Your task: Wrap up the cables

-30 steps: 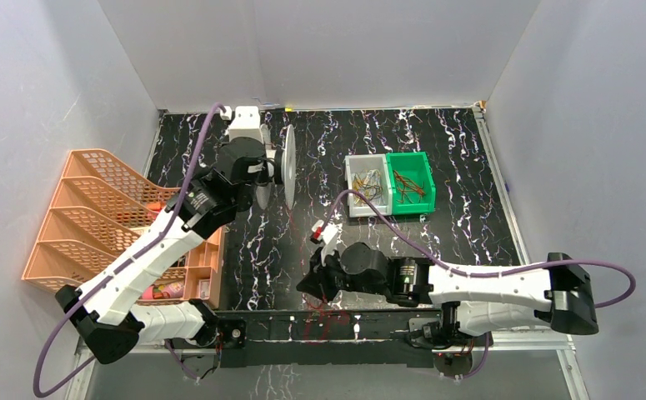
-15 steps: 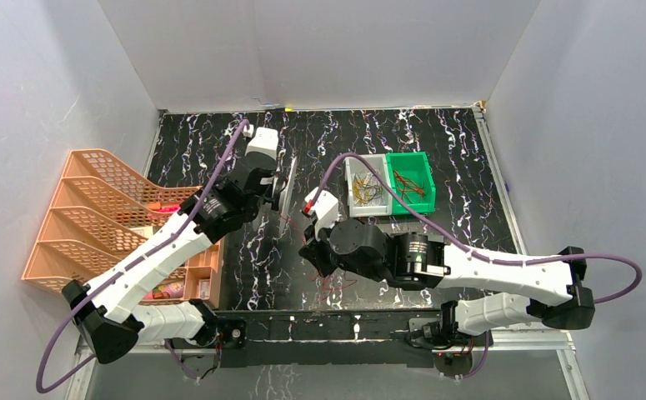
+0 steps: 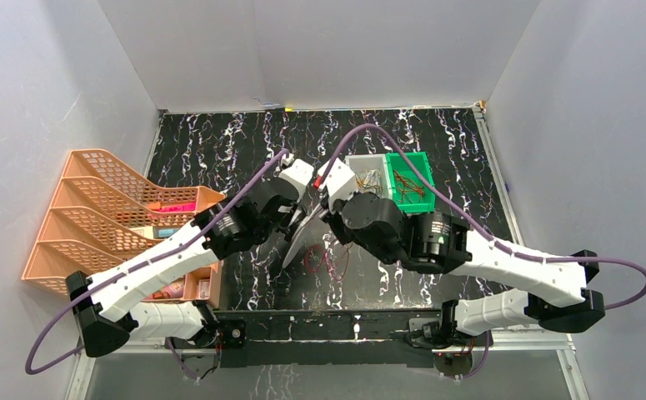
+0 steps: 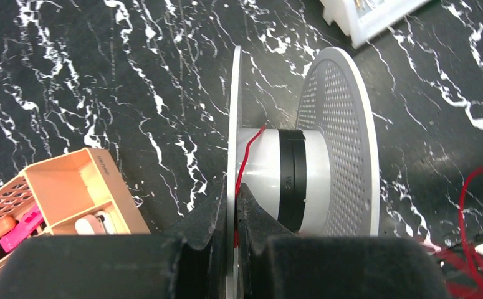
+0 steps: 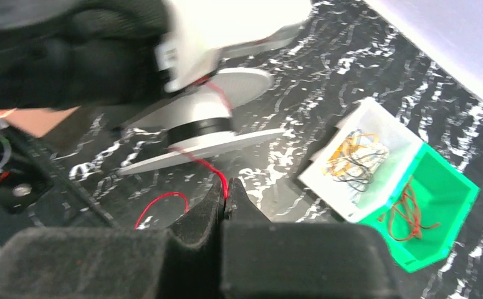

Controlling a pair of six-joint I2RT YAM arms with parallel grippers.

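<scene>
Left gripper clamps one flange of the white spool while right gripper pinches a strand of the red cables, most lying loose on the table at five o'clock from the spool, so wrapping appears barely begun.

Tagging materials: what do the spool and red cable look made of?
The spool looks like matte white plastic: one flange finely perforated, black band on the hub. The red cable is hair-thin and floppy, probably plastic-insulated wire; core not visible.

White arms, black joints, purple cords
</scene>
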